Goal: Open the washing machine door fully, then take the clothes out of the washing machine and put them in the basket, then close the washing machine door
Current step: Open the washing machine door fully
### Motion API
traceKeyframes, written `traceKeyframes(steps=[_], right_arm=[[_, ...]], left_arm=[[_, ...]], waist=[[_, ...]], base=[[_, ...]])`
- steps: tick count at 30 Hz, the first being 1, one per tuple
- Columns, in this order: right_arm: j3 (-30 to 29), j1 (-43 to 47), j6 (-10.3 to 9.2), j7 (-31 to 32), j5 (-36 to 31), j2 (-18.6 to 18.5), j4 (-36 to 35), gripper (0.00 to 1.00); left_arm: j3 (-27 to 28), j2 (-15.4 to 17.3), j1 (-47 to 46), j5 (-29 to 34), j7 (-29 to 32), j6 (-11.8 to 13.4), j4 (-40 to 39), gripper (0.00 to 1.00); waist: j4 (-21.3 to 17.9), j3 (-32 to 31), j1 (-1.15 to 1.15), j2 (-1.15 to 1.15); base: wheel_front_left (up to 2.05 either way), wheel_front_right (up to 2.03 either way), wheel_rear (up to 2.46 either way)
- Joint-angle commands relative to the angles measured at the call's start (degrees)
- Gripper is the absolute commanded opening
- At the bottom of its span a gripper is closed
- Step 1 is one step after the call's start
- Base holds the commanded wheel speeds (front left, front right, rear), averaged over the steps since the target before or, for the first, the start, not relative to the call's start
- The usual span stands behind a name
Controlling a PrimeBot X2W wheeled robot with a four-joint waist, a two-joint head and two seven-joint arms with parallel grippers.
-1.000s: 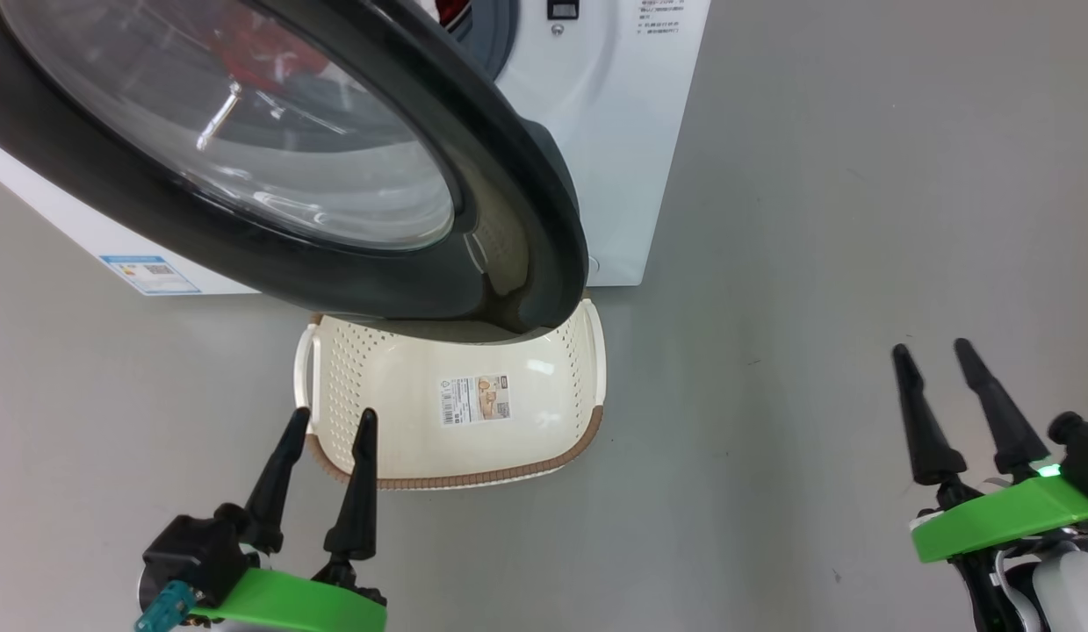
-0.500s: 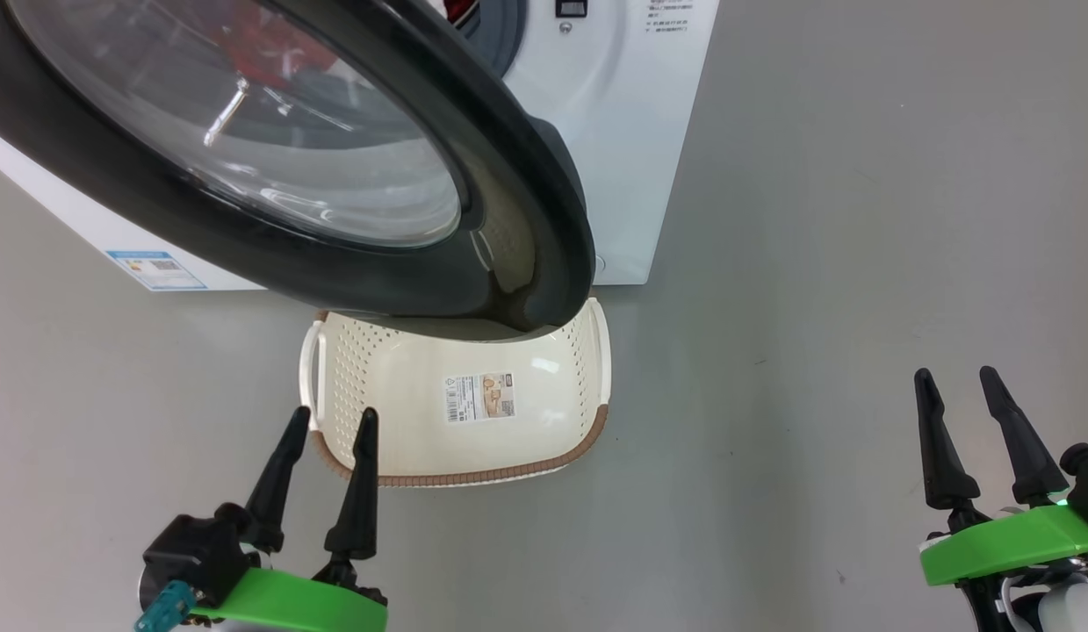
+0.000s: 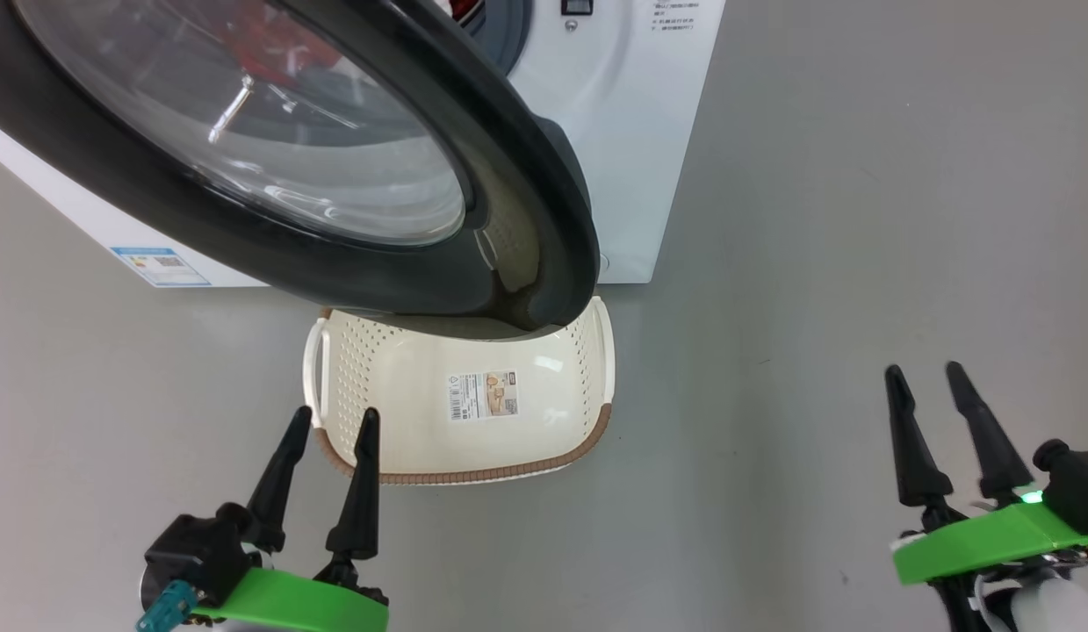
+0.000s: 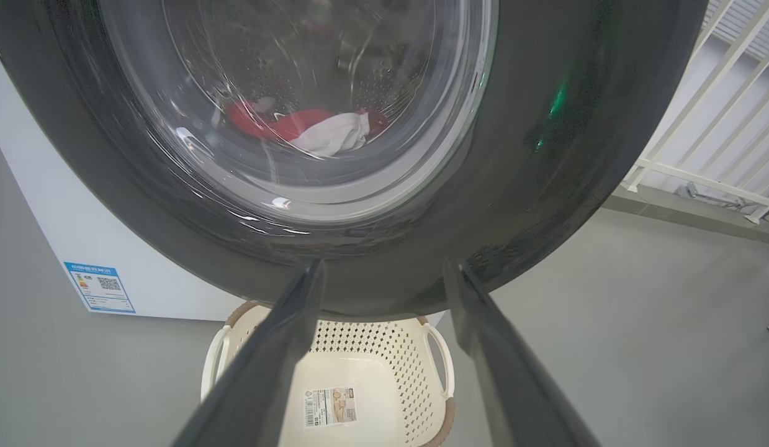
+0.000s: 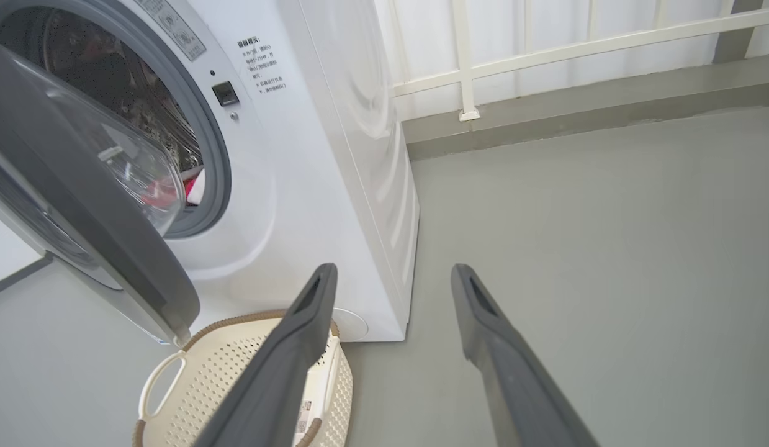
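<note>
A: Washing machine (image 3: 614,132)?
B: White, top of head view. The washing machine door (image 3: 508,167) is swung partly open and fills the upper left; black rim, glass bowl.
A: Basket (image 3: 544,386)?
B: On the grey floor (image 3: 816,263) at centre, just in front of the machine, far edge under the door's lower rim. Nothing in it.
A: Clothes (image 4: 278,124)?
B: In the drum, red and white, seen through the glass in left wrist view.
A: Grippers?
B: Left gripper (image 3: 335,414) is lower left, fingers parted, tips at the basket's near-left corner, holding nothing. Right gripper (image 3: 924,369) is lower right, fingers parted, empty, well apart from the basket.
</note>
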Motion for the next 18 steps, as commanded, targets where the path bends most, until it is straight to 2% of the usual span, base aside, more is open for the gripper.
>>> traceKeyframes(steps=[1, 2, 3, 12, 18], right_arm=[[1.7, -1.8, 0.36, -0.4, 1.5, -0.2, -1.9, 0.38], [2.0, -2.4, 0.36, -0.4, 2.6, 0.0, -2.3, 0.09], [2.8, -3.0, 0.36, -0.4, 3.2, 0.0, -2.7, 0.0], [9.9, -10.6, 0.36, -0.4, 8.8, -1.4, -6.2, 0.0], [13.1, -15.8, 0.36, -0.4, 15.0, -3.1, -7.7, 0.0]], left_arm=[[1.6, 0.6, -0.4, 0.0, -0.7, 0.1, -1.5, 1.0], [1.7, 0.6, -0.4, -0.1, -0.7, 0.2, -1.5, 1.0], [1.7, 0.6, -0.3, -0.2, -0.7, 0.3, -1.7, 1.0], [0.0, 0.6, -0.7, -1.4, -0.7, 0.8, -2.3, 1.0], [-1.2, 0.6, -1.1, -2.6, -0.7, 1.1, -3.5, 1.0]], waist=[[0.0, 0.0, 0.0, 0.0], [0.1, 0.0, 0.0, 0.0], [0.1, 0.1, 0.0, 0.0], [2.0, 0.8, 0.0, 0.0], [3.9, 1.4, 0.0, 0.0]], base=[[0.0, 0.0, 0.0], [0.0, 0.0, 0.0], [0.0, 0.0, 0.0], [0.0, 0.0, 0.0], [0.0, 0.0, 0.0]])
